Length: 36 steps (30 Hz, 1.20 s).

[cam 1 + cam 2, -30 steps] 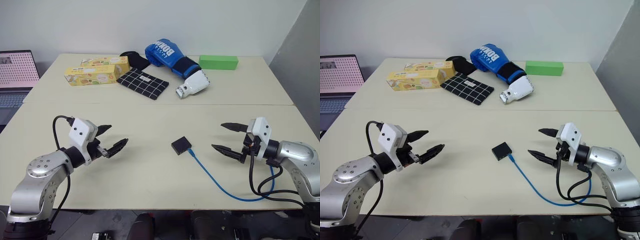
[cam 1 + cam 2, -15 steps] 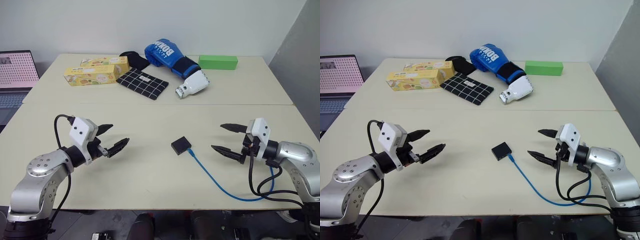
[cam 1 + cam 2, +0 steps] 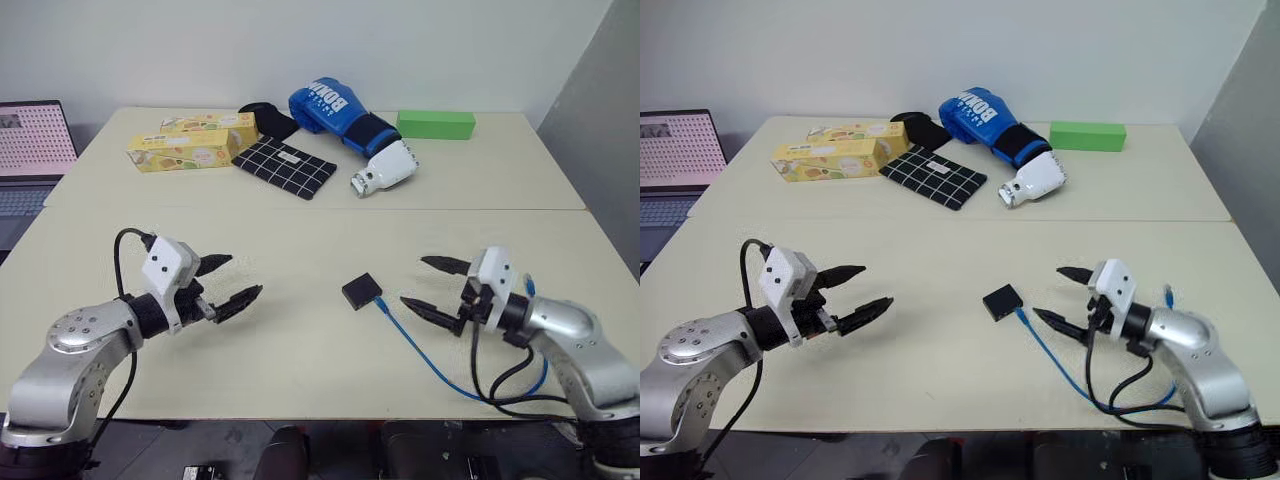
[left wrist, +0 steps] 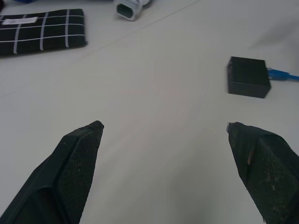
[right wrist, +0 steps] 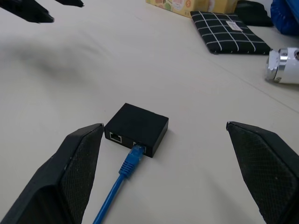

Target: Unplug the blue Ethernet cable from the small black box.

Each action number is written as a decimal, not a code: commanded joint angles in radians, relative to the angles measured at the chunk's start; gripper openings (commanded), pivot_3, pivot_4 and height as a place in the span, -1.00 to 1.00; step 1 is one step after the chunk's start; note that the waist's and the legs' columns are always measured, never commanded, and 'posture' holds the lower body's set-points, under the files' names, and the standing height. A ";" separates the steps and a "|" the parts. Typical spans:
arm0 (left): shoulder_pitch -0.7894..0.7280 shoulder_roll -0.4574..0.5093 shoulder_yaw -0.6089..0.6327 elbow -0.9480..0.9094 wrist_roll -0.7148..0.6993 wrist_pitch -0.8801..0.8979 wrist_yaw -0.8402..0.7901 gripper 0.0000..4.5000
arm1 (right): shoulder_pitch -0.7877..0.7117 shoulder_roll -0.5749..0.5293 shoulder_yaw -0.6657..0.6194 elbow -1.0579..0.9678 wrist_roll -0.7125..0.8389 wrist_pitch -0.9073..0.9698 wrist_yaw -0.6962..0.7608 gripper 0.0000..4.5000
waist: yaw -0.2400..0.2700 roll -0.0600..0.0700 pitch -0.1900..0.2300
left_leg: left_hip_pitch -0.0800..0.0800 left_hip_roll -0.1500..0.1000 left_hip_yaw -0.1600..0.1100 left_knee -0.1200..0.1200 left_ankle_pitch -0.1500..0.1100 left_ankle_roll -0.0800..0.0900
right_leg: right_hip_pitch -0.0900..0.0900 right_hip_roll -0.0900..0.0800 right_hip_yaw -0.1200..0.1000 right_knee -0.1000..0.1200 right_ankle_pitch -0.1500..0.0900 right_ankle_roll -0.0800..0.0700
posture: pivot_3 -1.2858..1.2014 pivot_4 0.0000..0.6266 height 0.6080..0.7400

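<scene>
The small black box (image 3: 362, 291) lies flat on the cream table, near its middle. The blue Ethernet cable (image 3: 425, 361) is plugged into the box's right side and trails toward the front right edge; its plug (image 5: 135, 153) sits in a port. My right gripper (image 3: 427, 286) hovers open just right of the box, fingers pointing at it, nothing between them. My left gripper (image 3: 233, 282) is open too, well left of the box, pointing toward it. The left wrist view shows the box (image 4: 248, 77) ahead of the left fingers.
At the back of the table lie a black-and-white checked pouch (image 3: 286, 166), two yellow cartons (image 3: 185, 150), a blue boxing glove (image 3: 350, 130) and a green block (image 3: 435, 124). A laptop (image 3: 30, 150) sits off the table's left. Black robot cables (image 3: 510, 385) loop near the front right edge.
My right gripper has moved left, closer to the black box. The left gripper has barely shifted. Box and cable lie as before.
</scene>
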 commanded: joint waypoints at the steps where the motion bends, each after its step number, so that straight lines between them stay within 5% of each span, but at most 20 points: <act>1: 0.024 0.038 -0.004 -0.049 -0.033 -0.027 -0.095 1.00 | 0.021 0.036 0.008 -0.030 -0.036 0.010 -0.079 0.98 | 0.000 0.000 0.000 | 0.000 0.000 0.000 0.000 0.000 0.000 | 0.000 0.000 0.000 0.000 0.000 0.000 | 0.03 -0.52 1.00; 19: 0.007 0.153 -0.089 -0.071 -0.062 -0.040 -0.322 1.00 | 0.041 0.192 0.197 -0.035 -0.211 0.184 -0.304 0.98 | -0.001 0.000 0.000 | 0.000 0.000 0.000 -0.001 0.000 0.000 | 0.000 0.001 0.000 0.000 0.000 -0.001 | 0.03 -0.52 1.00; 36: -0.009 0.114 -0.136 -0.064 -0.028 -0.110 -0.297 1.00 | 0.005 0.129 0.201 -0.030 -0.286 0.138 -0.273 -0.71 | -0.002 0.000 0.000 | 0.000 -0.001 0.000 -0.001 0.000 0.000 | 0.000 0.001 0.000 0.000 0.000 -0.001 | 0.03 -0.52 1.00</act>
